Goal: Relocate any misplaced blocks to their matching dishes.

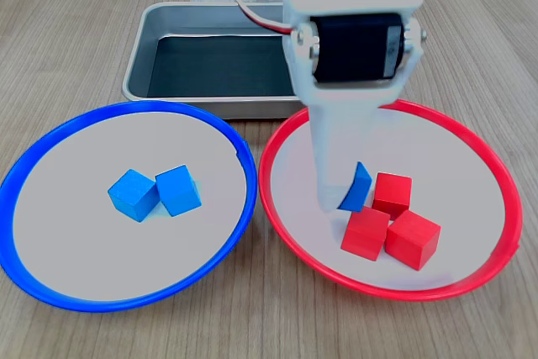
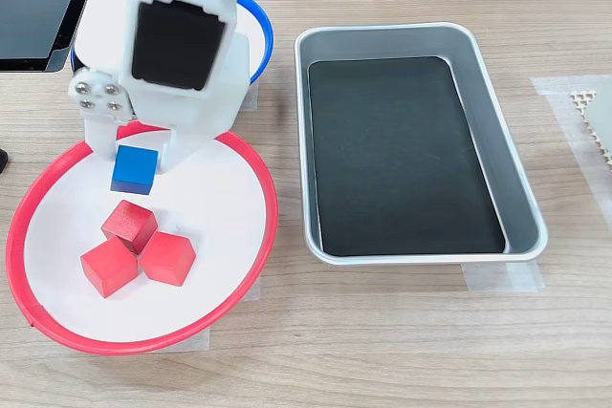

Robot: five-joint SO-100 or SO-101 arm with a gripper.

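Note:
My gripper (image 2: 134,163) stands over the red-rimmed plate (image 2: 218,209), shut on a blue block (image 2: 134,169), with one white finger on each side of it. In the first exterior view the gripper (image 1: 345,196) hides most of that blue block (image 1: 358,187), which shows tilted behind the near finger. Three red blocks (image 1: 392,193) (image 1: 365,231) (image 1: 413,239) lie clustered on the red-rimmed plate (image 1: 464,172), right beside the held block. The blue-rimmed plate (image 1: 59,208) holds two blue blocks (image 1: 134,194) (image 1: 178,190) touching each other near its middle.
A rectangular silver tray (image 1: 164,18) with a dark bottom sits behind the plates, on the second exterior view's right (image 2: 382,32). The arm covers most of the blue-rimmed plate (image 2: 266,37) in the second exterior view. Wooden tabletop surrounds everything.

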